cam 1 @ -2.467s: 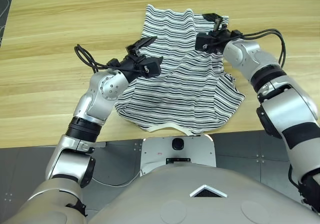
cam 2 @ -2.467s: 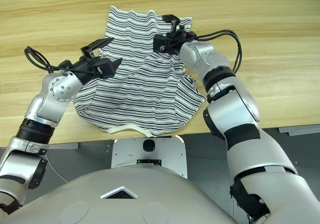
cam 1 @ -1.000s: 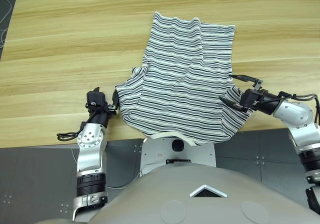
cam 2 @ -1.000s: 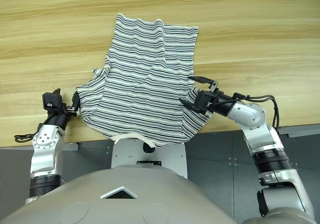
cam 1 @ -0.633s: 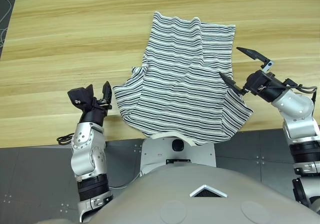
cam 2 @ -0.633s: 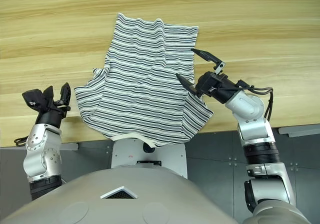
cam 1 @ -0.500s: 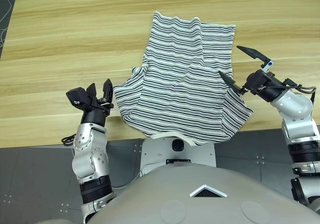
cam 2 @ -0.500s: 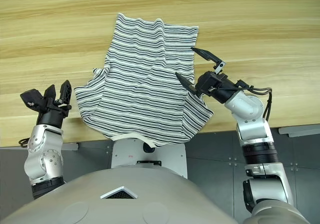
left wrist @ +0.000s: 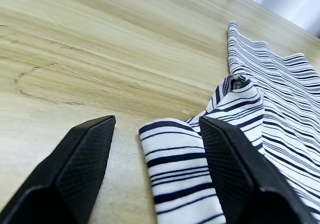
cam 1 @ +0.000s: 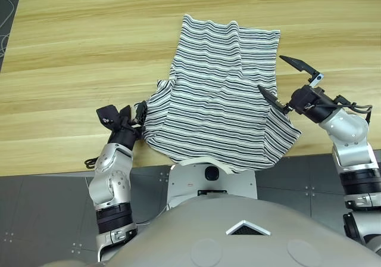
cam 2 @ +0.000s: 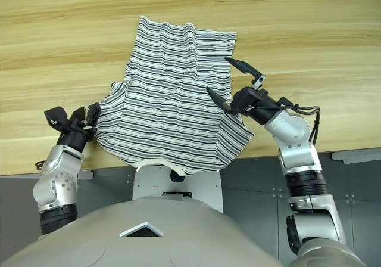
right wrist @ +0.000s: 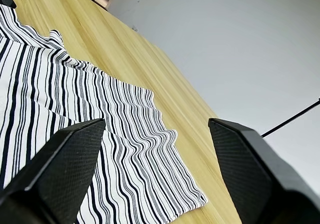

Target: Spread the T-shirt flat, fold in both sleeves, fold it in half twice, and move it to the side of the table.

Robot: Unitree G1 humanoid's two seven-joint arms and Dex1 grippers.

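A black-and-white striped T-shirt [cam 1: 220,100] lies rumpled on the wooden table [cam 1: 71,52], its near edge drooping over the table's front. My left gripper [cam 1: 125,113] is open at the shirt's left sleeve. In the left wrist view the sleeve corner [left wrist: 170,154] lies between the spread fingers [left wrist: 80,164]. My right gripper [cam 1: 271,74] hangs open above the shirt's right side, a little over the cloth, holding nothing. The right wrist view looks past its wide-apart fingers [right wrist: 65,164] at the shirt's far hem [right wrist: 150,149].
Wood surface stretches wide to the left, right and behind the shirt. The table's front edge [cam 1: 53,170] runs just before my arms. Dark floor [cam 1: 9,5] shows past the far left corner.
My right gripper lifted off the shirt's right sleeve. My left gripper drew back to the left, then came back right to the left sleeve. The shirt has shifted and spread out.
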